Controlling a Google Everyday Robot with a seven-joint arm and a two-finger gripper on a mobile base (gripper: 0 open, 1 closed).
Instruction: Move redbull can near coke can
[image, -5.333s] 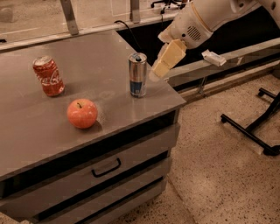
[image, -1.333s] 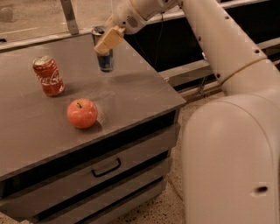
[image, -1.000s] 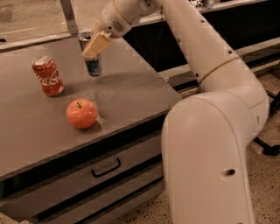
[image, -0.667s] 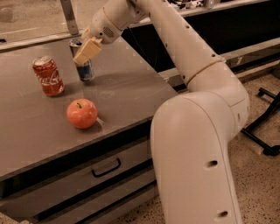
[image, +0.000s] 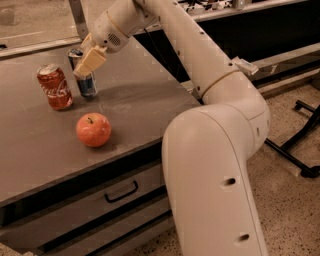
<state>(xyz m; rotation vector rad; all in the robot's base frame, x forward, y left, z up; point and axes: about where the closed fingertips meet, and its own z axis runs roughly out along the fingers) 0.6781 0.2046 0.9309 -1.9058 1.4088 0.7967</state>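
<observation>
1. redbull can (image: 88, 84): it is upright toward the back left of the surface (image: 140, 100), just beside the coke can (image: 55, 87) on that can's right. The two are close, with a narrow gap between them. Whether its base rests on the surface or hangs just off it, I cannot tell.
2. Handling, as a judgement: a slim aluminium can is light if empty and moderately heavy if full. Its thin wall is stiff enough for a firm pinch but dents under a hard squeeze. The skin is smooth and could slip. Being tall and narrow, it tips easily when nudged near the top.
3. Best hold, as a judgement: across the straight side wall around or above mid-height, with pads on opposite sides and the can vertical. The rim and the tapered shoulder are poor places to grip.
4. end effector (image: 86, 64): it reaches in from the upper right and is opening around the redbull can's upper half. One tan finger (image: 91, 60) lies across the front of the can; the other is hidden behind it. The opening is wider than the can itself.
5. The end effector touches nothing else. It stands apart from the coke can, and the apple (image: 93, 129) sits nearer the front edge, apart from both cans.
</observation>
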